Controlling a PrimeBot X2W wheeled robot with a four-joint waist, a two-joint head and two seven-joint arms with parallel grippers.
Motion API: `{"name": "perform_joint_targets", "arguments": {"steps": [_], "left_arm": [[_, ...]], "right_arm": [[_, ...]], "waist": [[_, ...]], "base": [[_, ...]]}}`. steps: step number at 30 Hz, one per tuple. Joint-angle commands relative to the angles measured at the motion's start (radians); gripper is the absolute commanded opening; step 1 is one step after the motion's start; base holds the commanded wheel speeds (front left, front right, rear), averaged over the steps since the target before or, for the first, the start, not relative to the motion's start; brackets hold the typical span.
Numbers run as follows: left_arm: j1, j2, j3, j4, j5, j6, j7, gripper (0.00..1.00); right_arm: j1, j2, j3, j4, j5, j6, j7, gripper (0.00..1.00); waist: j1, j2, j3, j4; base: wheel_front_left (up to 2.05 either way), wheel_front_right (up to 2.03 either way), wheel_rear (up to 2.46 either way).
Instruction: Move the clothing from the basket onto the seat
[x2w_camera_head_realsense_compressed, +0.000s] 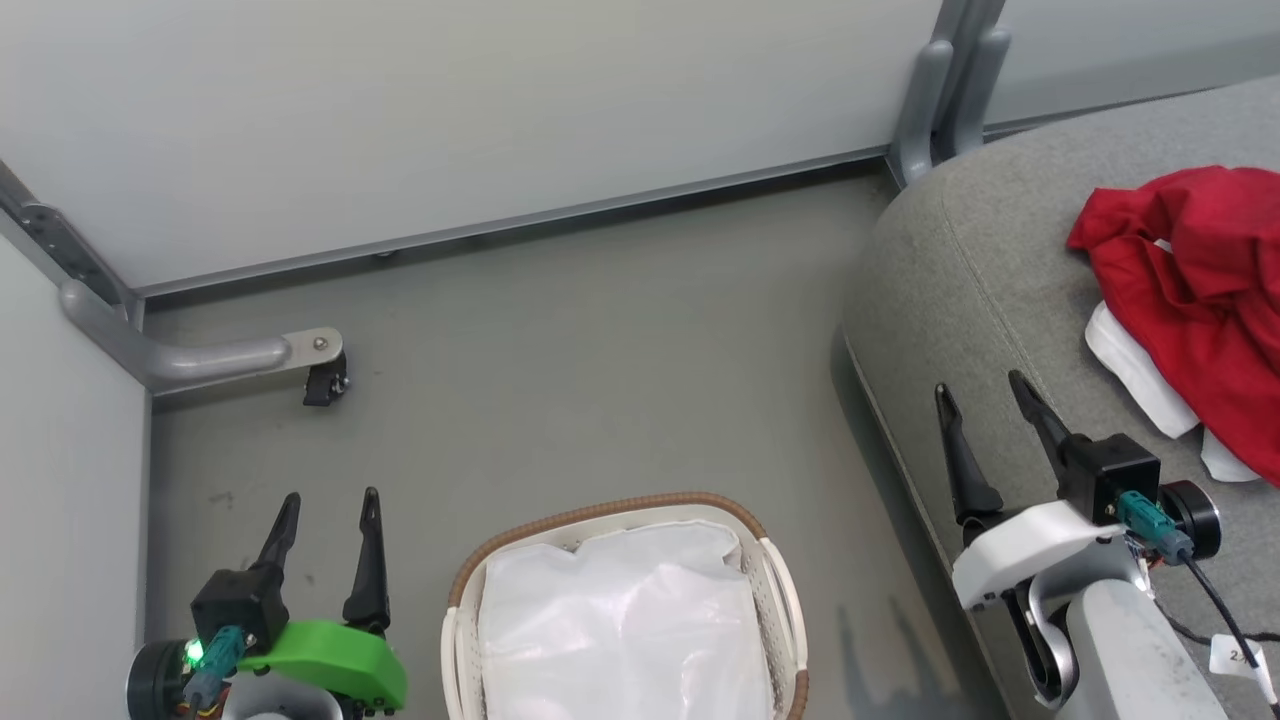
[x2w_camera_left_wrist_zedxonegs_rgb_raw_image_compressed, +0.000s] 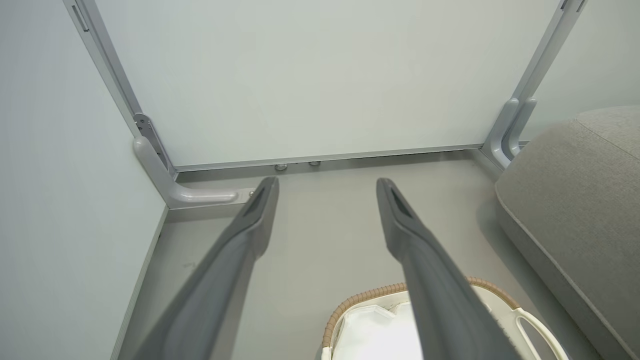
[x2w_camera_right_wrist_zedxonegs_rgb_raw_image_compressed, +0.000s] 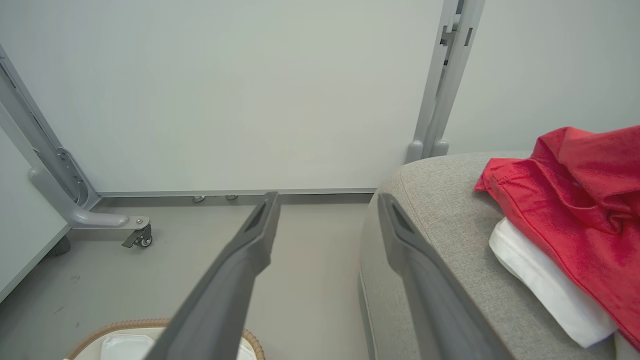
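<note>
Red clothing (x2w_camera_head_realsense_compressed: 1195, 300) with white panels lies bunched on the grey seat (x2w_camera_head_realsense_compressed: 990, 290) at the right; the right wrist view has the clothing (x2w_camera_right_wrist_zedxonegs_rgb_raw_image_compressed: 575, 210) on the seat (x2w_camera_right_wrist_zedxonegs_rgb_raw_image_compressed: 440, 225) too. The cream basket (x2w_camera_head_realsense_compressed: 775, 590) with a brown rim stands on the floor at bottom centre, holding a glossy white sheet (x2w_camera_head_realsense_compressed: 620, 620). My right gripper (x2w_camera_head_realsense_compressed: 985, 390) hovers open over the seat's left edge, left of the clothing, with nothing between its fingers. Left of the basket, my left gripper (x2w_camera_head_realsense_compressed: 330, 495) is open and empty. The basket rim (x2w_camera_left_wrist_zedxonegs_rgb_raw_image_compressed: 360, 299) shows behind my left fingers (x2w_camera_left_wrist_zedxonegs_rgb_raw_image_compressed: 425, 260).
Pale partition walls (x2w_camera_head_realsense_compressed: 450, 120) close the back and left. A grey foot with a caster (x2w_camera_head_realsense_compressed: 325, 380) juts onto the floor at back left, and a grey post (x2w_camera_head_realsense_compressed: 945, 90) stands behind the seat. Bare grey floor (x2w_camera_head_realsense_compressed: 600, 380) lies between basket and wall.
</note>
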Motion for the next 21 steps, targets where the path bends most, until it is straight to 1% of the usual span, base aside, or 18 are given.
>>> {"name": "perform_joint_targets", "arguments": {"steps": [1, 7, 11, 12, 16, 21], "left_arm": [[0.019, -0.003, 0.014, 0.004, -0.002, -0.004, 0.0, 1.0], [0.066, -0.013, 0.029, 0.02, -0.024, -0.008, 0.0, 1.0], [0.087, -0.015, 0.014, 0.031, -0.05, -0.008, 0.0, 1.0], [0.075, -0.015, 0.012, 0.033, -0.049, -0.004, 0.0, 0.0], [0.082, -0.023, 0.009, 0.064, -0.057, -0.003, 0.002, 0.0], [0.073, -0.024, 0.022, 0.056, -0.147, -0.004, 0.03, 0.0]], "right_arm": [[0.026, -0.004, 0.002, 0.005, -0.002, -0.001, 0.0, 1.0], [0.082, -0.004, 0.007, 0.03, -0.009, -0.001, 0.0, 1.0], [0.106, -0.004, 0.001, 0.043, -0.011, -0.001, 0.0, 1.0], [0.096, 0.0, 0.003, 0.041, -0.004, 0.0, 0.0, 0.0], [0.111, 0.007, 0.004, 0.075, 0.003, 0.0, 0.004, 0.0], [0.106, 0.007, -0.013, 0.075, 0.102, 0.0, 0.037, 0.0]], "waist": [[0.0, 0.0, -0.045, 0.035], [0.0, 0.0, -0.083, 0.044], [0.0, 0.0, -0.092, 0.045], [0.0, 0.0, -0.088, 0.042], [0.0, 0.0, -0.09, 0.043], [0.0, 0.0, -0.091, 0.044]], "base": [[0.0, 0.0, 0.0], [0.0, 0.0, 0.0], [0.0, 0.0, 0.0], [0.0, 0.0, 0.0], [0.0, 0.0, 0.0], [0.0, 0.0, 0.0]]}}
